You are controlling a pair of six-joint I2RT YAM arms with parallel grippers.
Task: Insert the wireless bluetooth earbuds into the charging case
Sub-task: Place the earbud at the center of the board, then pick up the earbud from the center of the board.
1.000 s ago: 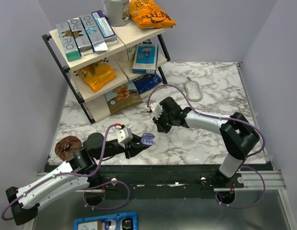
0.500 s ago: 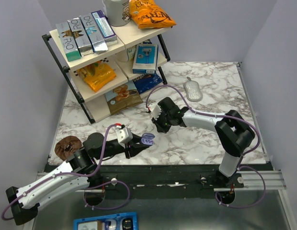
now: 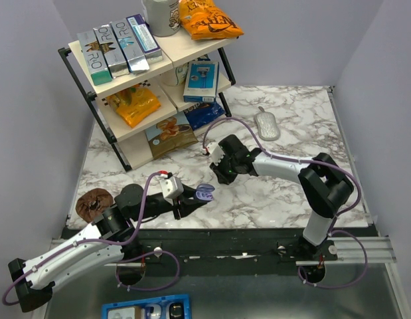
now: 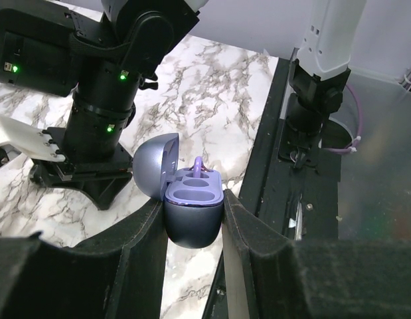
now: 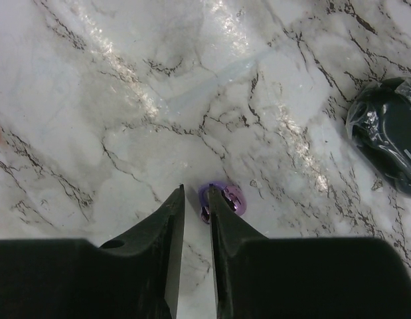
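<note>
The left gripper (image 4: 194, 209) clamps the open case (image 4: 192, 229), with one purple earbud (image 4: 198, 165) standing in it. The right gripper (image 5: 196, 194) hangs over the table (image 5: 92, 100), jaws slightly parted and empty, a second earbud (image 5: 223, 199) lying at its tips

Light falls bright and even from overhead onto the marble bench (image 3: 285, 193), leaving only soft shadows under the shelf rack (image 3: 175, 48) and beside the arms. In the right claw (image 5: 194, 191) view, a white streak of glare crosses the upper middle of the frame. The fingers there are black, soft-edged silhouettes, and the purple earbud (image 5: 222, 199) glints. The left claw (image 4: 192, 203) view is dimmer and its bottom quarter is nearly black, yet the charging case (image 4: 192, 229) looks sharp and gently lit.
</note>
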